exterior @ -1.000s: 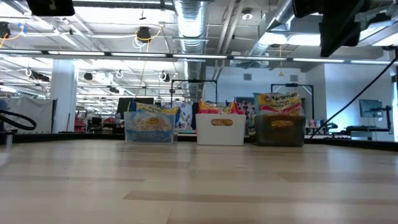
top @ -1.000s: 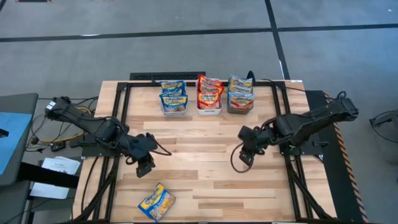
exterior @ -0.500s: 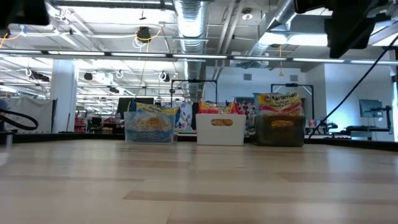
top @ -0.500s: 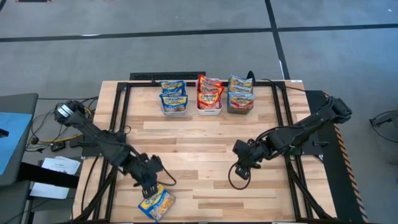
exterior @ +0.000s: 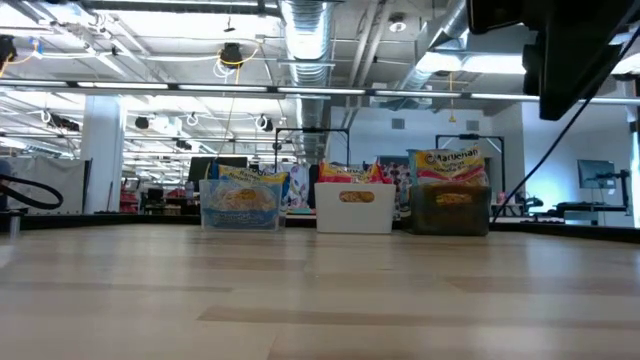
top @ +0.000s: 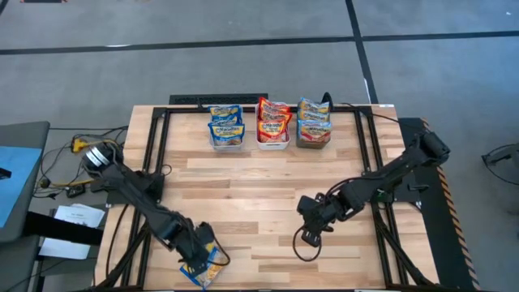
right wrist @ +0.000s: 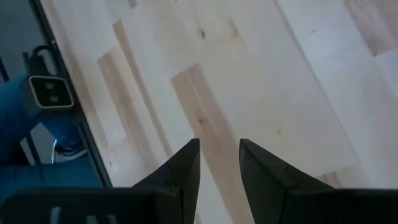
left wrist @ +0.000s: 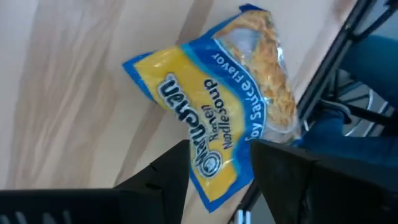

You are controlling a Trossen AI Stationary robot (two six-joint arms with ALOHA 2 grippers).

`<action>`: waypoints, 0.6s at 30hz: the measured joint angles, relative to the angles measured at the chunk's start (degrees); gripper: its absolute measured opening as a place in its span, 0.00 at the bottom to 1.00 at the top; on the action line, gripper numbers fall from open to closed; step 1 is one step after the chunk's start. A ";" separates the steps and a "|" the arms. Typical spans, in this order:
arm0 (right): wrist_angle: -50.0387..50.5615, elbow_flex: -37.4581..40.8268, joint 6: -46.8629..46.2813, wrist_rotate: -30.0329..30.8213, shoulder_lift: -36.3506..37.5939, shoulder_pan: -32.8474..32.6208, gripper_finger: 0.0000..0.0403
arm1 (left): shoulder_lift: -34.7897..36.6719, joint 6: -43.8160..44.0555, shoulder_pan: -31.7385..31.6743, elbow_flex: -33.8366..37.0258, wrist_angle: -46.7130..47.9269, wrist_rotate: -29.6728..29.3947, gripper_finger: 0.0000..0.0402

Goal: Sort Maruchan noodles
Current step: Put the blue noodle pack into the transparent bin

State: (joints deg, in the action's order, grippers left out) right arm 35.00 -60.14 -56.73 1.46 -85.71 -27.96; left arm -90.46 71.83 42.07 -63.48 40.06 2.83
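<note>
My wooden table [top: 268, 203] is almost bare now, and I judge the sorting nearly done. At its far edge stand three small bins in a row, each already stocked: the clear bin [top: 226, 139] toward the left holds blue-and-yellow Maruchan packets [top: 227, 128], the white bin [top: 273, 139] in the middle holds red-and-yellow packets [top: 273, 122], and the dark bin [top: 314, 138] toward the right holds blue-and-orange packets [top: 313, 126]. How many lie in each I cannot count. As far as I can see, one piece is left out: a blue-and-yellow soy sauce packet [left wrist: 214, 127] lying flat at the near edge of the table, close to its near left corner and well apart from the bins. My left gripper [left wrist: 217, 171] is low over that packet with its fingers parted, one on either side of the wrapper's near end; I have no hold on it yet, and whether the tips touch the plastic I cannot tell. My right gripper [right wrist: 219, 165] hangs over bare boards around the middle of the table, a little toward the right, fingers parted a short way and holding nothing. By its colours I would say the last packet belongs with the others in the clear bin, so what remains for me is to close on it, lift it and carry it across to the far edge.
</note>
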 joint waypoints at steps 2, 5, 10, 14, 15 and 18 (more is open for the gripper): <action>-0.39 0.00 0.00 -0.09 0.04 -0.44 0.34 | -1.21 0.55 0.56 0.00 0.02 0.11 0.39; -2.07 0.00 0.03 -0.07 0.11 -1.21 0.34 | -3.02 1.05 1.13 0.00 -0.71 0.42 0.39; -4.05 0.00 0.19 -0.07 0.19 -1.82 0.34 | -4.83 1.32 1.11 0.00 -0.55 0.74 0.39; -4.28 0.00 0.17 -0.07 0.22 -2.05 0.34 | -6.49 1.94 0.85 0.00 -0.62 1.42 0.39; -4.31 0.00 0.17 -0.07 0.22 -2.06 0.34 | -6.98 1.92 0.85 0.00 -0.77 1.36 0.39; -4.31 0.00 0.17 -0.07 0.22 -2.06 0.34 | -8.05 1.88 0.85 0.00 -1.14 1.42 0.39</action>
State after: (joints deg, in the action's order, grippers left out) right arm 30.70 -60.14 -56.55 1.39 -85.49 -30.02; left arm -98.52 73.71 42.92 -63.48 38.92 4.24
